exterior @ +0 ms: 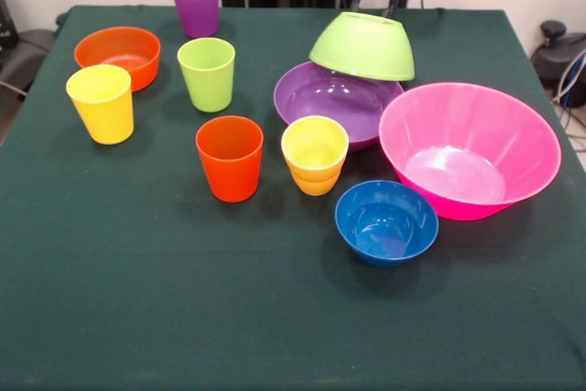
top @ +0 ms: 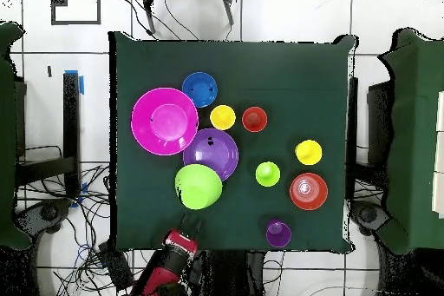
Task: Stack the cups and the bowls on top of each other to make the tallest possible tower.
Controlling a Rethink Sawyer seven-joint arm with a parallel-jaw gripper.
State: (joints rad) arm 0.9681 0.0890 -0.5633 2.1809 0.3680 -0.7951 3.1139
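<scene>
A lime green bowl (exterior: pixel 362 46) (top: pixel 199 186) hangs upside down and tilted over the far rim of the purple bowl (exterior: pixel 334 103) (top: pixel 211 154). My gripper (exterior: pixel 389 5) (top: pixel 191 220) is open at its far edge, with the fingertips hidden behind it. Beside them stand the big pink bowl (exterior: pixel 469 148) and the blue bowl (exterior: pixel 385 222). A yellow cup (exterior: pixel 314 146) sits nested in a yellow-orange cup. The orange-red cup (exterior: pixel 229 157), lime green cup (exterior: pixel 207 73), yellow cup (exterior: pixel 101 103), purple cup (exterior: pixel 195 4) and orange bowl (exterior: pixel 119 55) stand apart, all upright.
Everything rests on a dark green tablecloth (exterior: pixel 137 299). Cables and chair bases lie on the floor around the table (top: pixel 87 197).
</scene>
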